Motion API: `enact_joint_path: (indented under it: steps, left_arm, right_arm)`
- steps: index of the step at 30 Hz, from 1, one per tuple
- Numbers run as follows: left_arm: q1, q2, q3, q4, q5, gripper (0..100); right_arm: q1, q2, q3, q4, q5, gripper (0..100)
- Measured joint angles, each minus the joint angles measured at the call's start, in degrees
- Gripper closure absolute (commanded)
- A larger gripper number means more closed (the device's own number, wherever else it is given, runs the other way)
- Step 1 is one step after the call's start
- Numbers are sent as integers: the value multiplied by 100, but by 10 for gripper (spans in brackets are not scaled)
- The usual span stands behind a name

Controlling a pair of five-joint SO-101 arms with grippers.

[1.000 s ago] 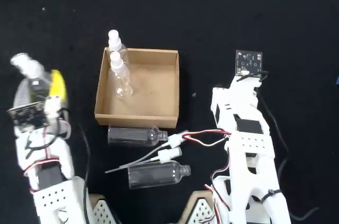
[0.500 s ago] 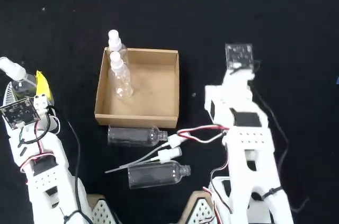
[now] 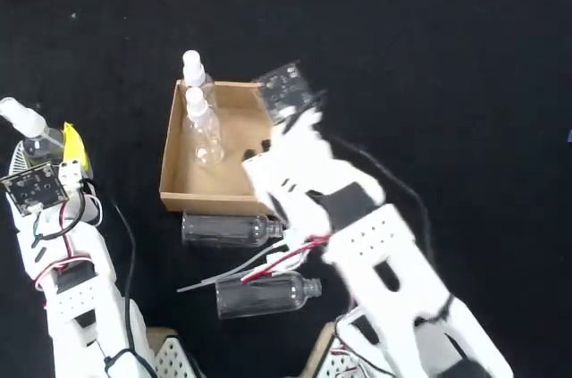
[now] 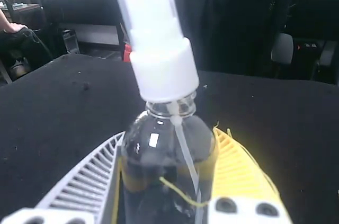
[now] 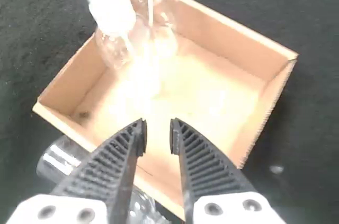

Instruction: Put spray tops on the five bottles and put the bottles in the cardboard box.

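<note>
ribbed left jaws clamp a clear spray-topped bottle (image 4: 159, 152); right jaws, narrowly parted, above cardboard box (image 5: 230, 36).

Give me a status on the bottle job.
Done: two capped bottles stand in the cardboard box. In hand: the left gripper holds a third capped bottle, beside the box. Left: two uncapped bottles lie on the table before the box, needing tops and boxing. The right gripper hovers over the box, empty.

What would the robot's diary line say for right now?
left tool: shut on capped bottle | right tool: slightly open, empty, above cardboard box | box: two capped bottles | table: two uncapped bottles
</note>
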Motion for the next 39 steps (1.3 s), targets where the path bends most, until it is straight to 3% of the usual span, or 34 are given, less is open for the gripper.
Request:
enact_joint_path:
  steps: [5,16,39]
  left_arm:
    - [0,0,0,571,0,970]
    - [0,0,0,571,0,970]
    - [0,0,0,571,0,970]
  right_arm:
    - [-316,730,132,-624,-264,943]
    - [-492,2251,-369,-756,-360,943]
    - [-510,3947,-440,-3226,-360,943]
